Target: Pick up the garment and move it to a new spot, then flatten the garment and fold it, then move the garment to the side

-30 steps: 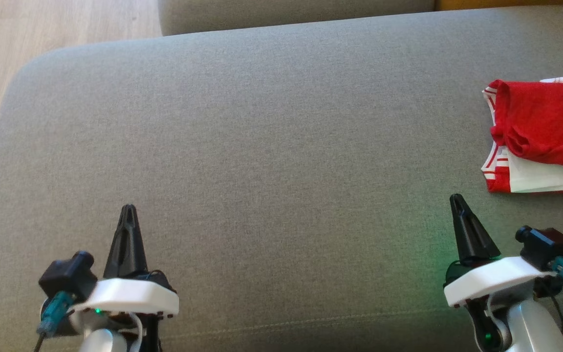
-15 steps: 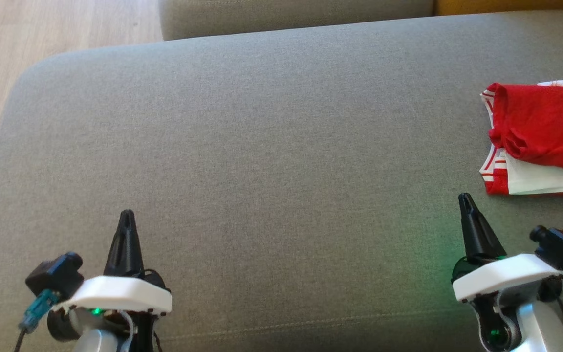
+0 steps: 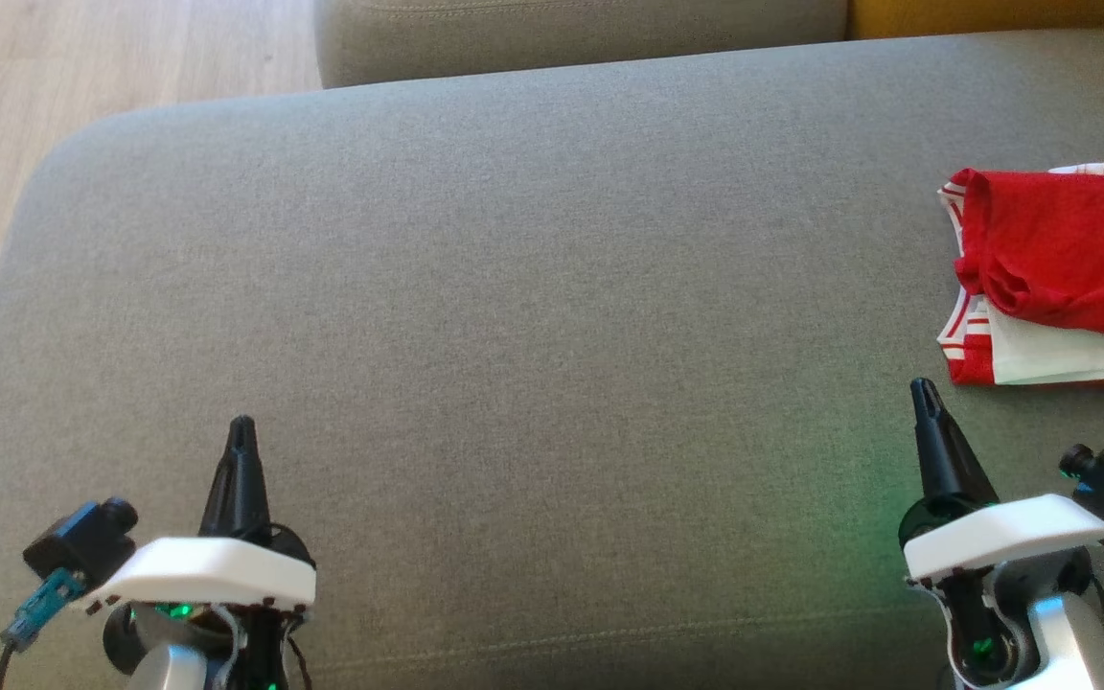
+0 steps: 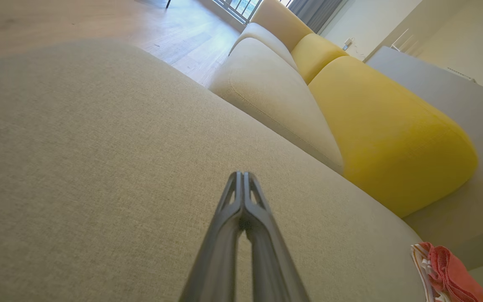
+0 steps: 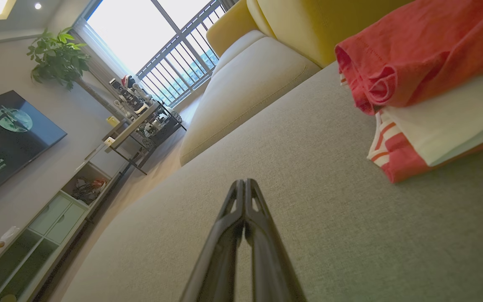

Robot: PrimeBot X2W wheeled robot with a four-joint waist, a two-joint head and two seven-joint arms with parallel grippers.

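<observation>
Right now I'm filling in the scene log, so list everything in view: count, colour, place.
garment: one, red and white, folded, at the right end of the seat.
seat: one, grey, under both grippers.
back cushion: one, grey, behind the seat.
yellow cushions: two, yellow, beyond the seat.
floor: one, pale wood, left of the seat.
TV: one, dark, on the wall.
plant: one, green, by the window.
left gripper: one, dark, shut, over the seat's near left.
right gripper: one, dark, shut, near the garment but apart from it.
</observation>
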